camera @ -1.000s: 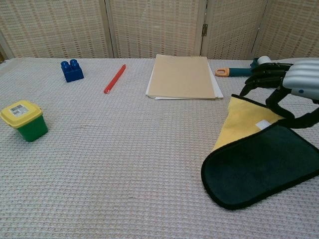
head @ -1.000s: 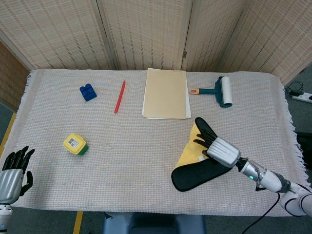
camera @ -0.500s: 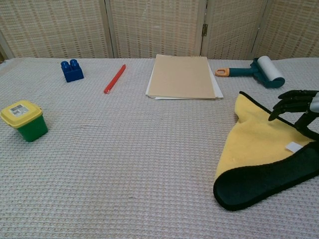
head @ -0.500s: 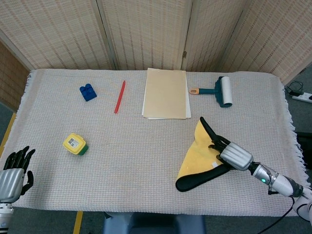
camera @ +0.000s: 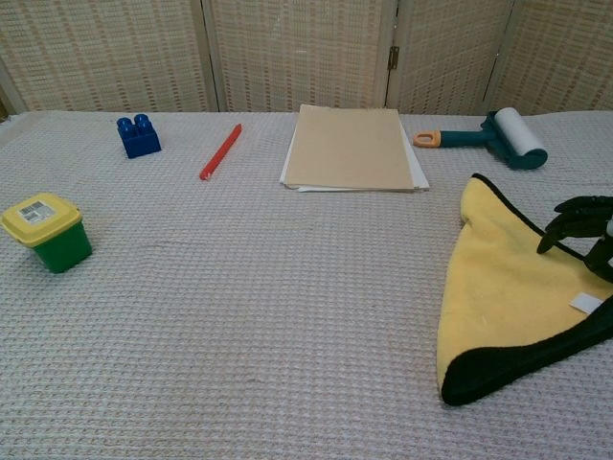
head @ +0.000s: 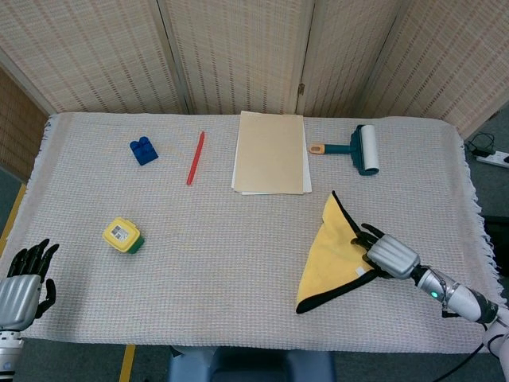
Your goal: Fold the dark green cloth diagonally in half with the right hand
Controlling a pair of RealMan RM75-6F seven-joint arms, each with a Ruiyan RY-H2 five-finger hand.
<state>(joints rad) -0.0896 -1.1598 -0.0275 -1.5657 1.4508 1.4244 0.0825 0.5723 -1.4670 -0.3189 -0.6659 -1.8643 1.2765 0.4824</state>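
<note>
Right hand (head: pixel 387 253) grips the dark green cloth (head: pixel 334 249) at its right edge, yellow underside up, near the table's (head: pixel 238 270) front-right; left hand (head: pixel 24 278) hangs spread and holding nothing over the front-left corner, bare weave between.

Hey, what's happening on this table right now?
The robot's right hand is folding a dark green cloth and holds its right edge. The cloth lies as a triangle, yellow underside up, only a dark strip showing along its near edge. The left hand is idle over the table's near left corner.
</note>
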